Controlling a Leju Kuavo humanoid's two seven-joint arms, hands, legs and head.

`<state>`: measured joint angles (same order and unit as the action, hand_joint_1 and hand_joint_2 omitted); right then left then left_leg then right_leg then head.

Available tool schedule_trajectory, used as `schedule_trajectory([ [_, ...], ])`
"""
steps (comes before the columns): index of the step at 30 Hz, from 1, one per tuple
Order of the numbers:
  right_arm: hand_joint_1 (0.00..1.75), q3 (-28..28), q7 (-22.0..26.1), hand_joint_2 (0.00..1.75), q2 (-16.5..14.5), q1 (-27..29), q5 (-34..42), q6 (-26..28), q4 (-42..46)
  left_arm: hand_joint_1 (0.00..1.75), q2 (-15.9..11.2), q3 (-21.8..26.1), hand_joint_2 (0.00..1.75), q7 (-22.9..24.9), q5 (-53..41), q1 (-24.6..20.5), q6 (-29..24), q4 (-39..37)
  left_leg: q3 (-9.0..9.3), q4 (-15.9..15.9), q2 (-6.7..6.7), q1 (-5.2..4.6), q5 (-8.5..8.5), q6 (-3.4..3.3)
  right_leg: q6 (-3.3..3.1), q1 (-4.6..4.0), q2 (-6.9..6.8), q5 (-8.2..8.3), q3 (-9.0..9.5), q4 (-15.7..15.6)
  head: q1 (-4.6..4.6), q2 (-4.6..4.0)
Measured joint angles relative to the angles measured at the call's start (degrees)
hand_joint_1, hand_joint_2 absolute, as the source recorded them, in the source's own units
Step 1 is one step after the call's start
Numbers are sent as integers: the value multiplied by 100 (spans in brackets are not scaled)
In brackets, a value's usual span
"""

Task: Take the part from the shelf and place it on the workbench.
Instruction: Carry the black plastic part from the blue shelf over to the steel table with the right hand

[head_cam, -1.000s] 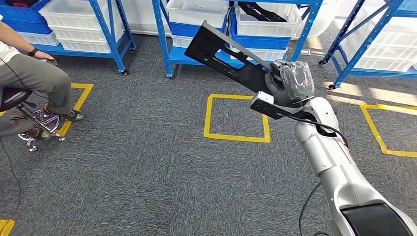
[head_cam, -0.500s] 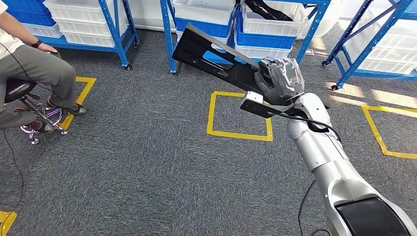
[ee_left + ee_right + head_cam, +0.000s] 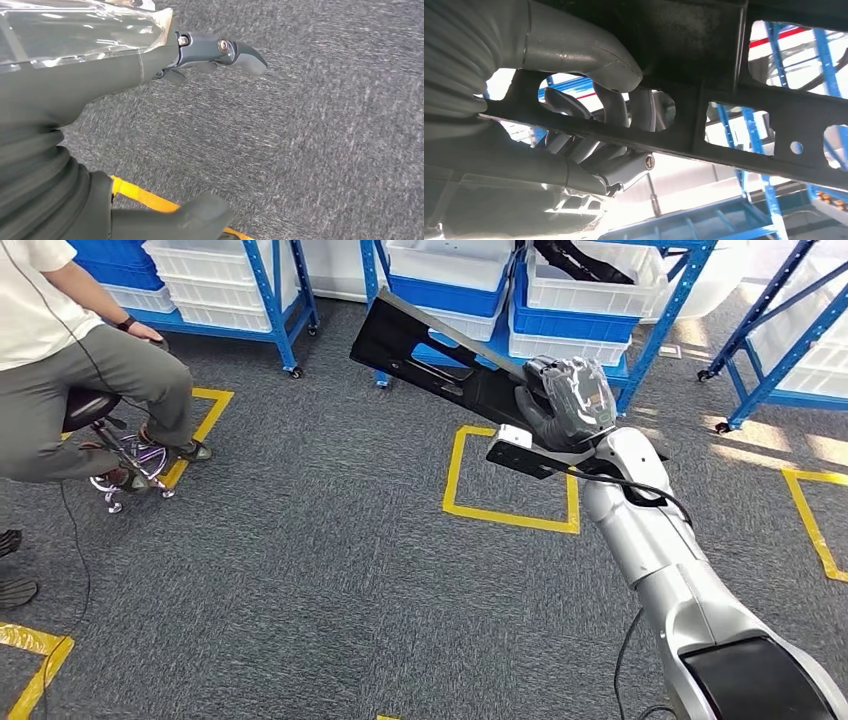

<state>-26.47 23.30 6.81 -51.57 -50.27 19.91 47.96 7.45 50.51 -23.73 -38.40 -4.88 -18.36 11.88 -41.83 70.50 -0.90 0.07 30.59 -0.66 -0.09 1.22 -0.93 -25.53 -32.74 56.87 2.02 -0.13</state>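
Right hand (image 3: pixel 565 405) is clamped on one end of the long black part (image 3: pixel 440 360), fingers (image 3: pixel 624 107) hooked through a cutout, carrying it in the air above the carpet before the blue shelf (image 3: pixel 600 350). Left hand (image 3: pixel 215 55) hangs over the floor, fingers apart, holding nothing. Judged step: transport; next, find the table. A seated person (image 3: pixel 90 370) is well apart; the part's far end nears the shelf posts.
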Motion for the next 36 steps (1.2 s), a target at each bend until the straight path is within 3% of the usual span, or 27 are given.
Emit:
schedule_trajectory([
  [1,175,-8,0,175,1,15,-2,2,-1,0,-1,5,175,3,0,2,0,-1,-129,270,16,33,78,35,0,-2,-53,-1,-2,0,-2,0],
  [2,175,-19,0,175,1,32,-4,5,-1,0,-3,8,175,5,0,5,0,-1,-158,336,34,65,51,65,1,1,-105,-1,-3,1,1,0],
  [3,175,-30,0,175,1,47,-5,8,-1,0,-7,10,175,8,0,6,0,-2,-73,174,64,96,-70,90,3,5,-156,-2,-2,3,0,0],
  [5,175,-46,-4,175,2,58,-5,16,9,0,-17,13,175,10,-1,3,0,-2,341,-603,257,132,-405,127,24,1,-249,-14,-1,15,1,0],
  [7,175,-48,-19,175,18,65,-4,38,39,0,-18,14,175,18,-7,-4,0,-2,623,-1156,398,116,-570,101,75,-38,-329,-34,-10,32,-10,0],
  [8,175,-50,-31,175,24,75,-4,51,61,0,-16,16,175,25,-13,-7,0,-2,644,-1230,404,91,-573,70,107,-59,-370,-36,-11,31,-22,0],
  [10,175,-55,-54,175,30,107,-6,73,116,0,-17,25,175,39,-32,-6,-2,-2,621,-1252,280,62,-613,-26,183,-77,-446,-37,-21,23,-40,0],
  [12,175,-52,-69,175,52,149,-8,75,167,0,-14,34,175,55,-48,-6,-5,-2,626,-1304,181,57,-673,-126,219,-64,-339,-162,-115,208,-47,0],
  [15,175,-50,-83,175,104,261,-15,79,202,0,-20,38,175,82,-55,-12,-15,-2,611,-1330,15,58,-721,-209,161,-40,-8,-646,-593,1277,-66,0],
  [16,175,-51,-86,175,120,314,-21,80,205,0,-21,38,175,86,-57,-12,-18,-2,604,-1329,-55,53,-726,-218,163,-42,37,-753,-739,1604,-70,0],
  [17,175,-51,-91,175,130,366,-29,82,209,0,-21,38,175,89,-58,-10,-21,-3,599,-1326,-131,49,-732,-222,182,-46,62,-778,-796,1740,-74,0],
  [18,175,-52,-97,175,140,408,-40,83,223,0,-20,38,175,91,-60,-7,-22,-3,596,-1323,-205,45,-738,-220,216,-49,79,-708,-729,1625,-78,0],
  [21,175,-52,-113,175,158,459,-65,84,327,0,-20,38,175,93,-66,-4,-22,-4,582,-1301,-400,33,-757,-184,286,-31,274,-291,-133,473,-81,0],
  [23,175,-53,-122,175,175,474,-71,84,397,0,-22,38,175,92,-68,-3,-22,-4,548,-1286,-497,16,-773,-136,248,-37,368,-177,65,83,-76,0],
  [25,175,-56,-137,175,186,497,-80,82,452,0,-28,40,175,91,-73,12,-22,-3,511,-1291,-572,18,-797,-76,178,-36,275,-153,73,67,-75,0],
  [26,175,-57,-148,175,187,505,-84,81,481,0,-33,42,175,93,-75,22,-23,-4,486,-1262,-518,21,-777,-48,143,-20,226,-137,76,58,-71,0],
  [28,175,-57,-161,175,198,508,-87,78,538,0,-40,45,175,102,-75,26,-24,-5,331,-938,-254,28,-557,12,39,18,116,-108,88,33,-46,0],
  [30,175,-57,-164,175,216,514,-88,74,573,0,-37,47,175,109,-74,19,-24,-6,12,-222,-17,55,-178,70,-27,-6,5,-106,86,31,-26,0],
  [32,175,-61,-164,175,228,538,-96,72,582,0,-34,49,175,124,-73,16,-24,-6,-226,299,32,89,-2,116,-37,-21,-118,-107,83,32,-27,0],
  [33,175,-63,-164,175,230,557,-102,73,589,0,-34,51,175,132,-73,16,-24,-6,-200,268,53,101,-61,129,-36,-23,-179,-108,83,33,-26,0],
  [34,175,-66,-164,175,231,576,-109,75,602,0,-35,51,175,138,-74,16,-24,-6,-68,32,93,111,-198,134,-31,-24,-237,-113,85,34,-25,0],
  [36,175,-65,-168,175,245,610,-119,80,651,0,-38,51,175,141,-93,9,-19,-6,372,-750,316,103,-501,113,-3,-48,-346,-133,92,40,-22,0],
])
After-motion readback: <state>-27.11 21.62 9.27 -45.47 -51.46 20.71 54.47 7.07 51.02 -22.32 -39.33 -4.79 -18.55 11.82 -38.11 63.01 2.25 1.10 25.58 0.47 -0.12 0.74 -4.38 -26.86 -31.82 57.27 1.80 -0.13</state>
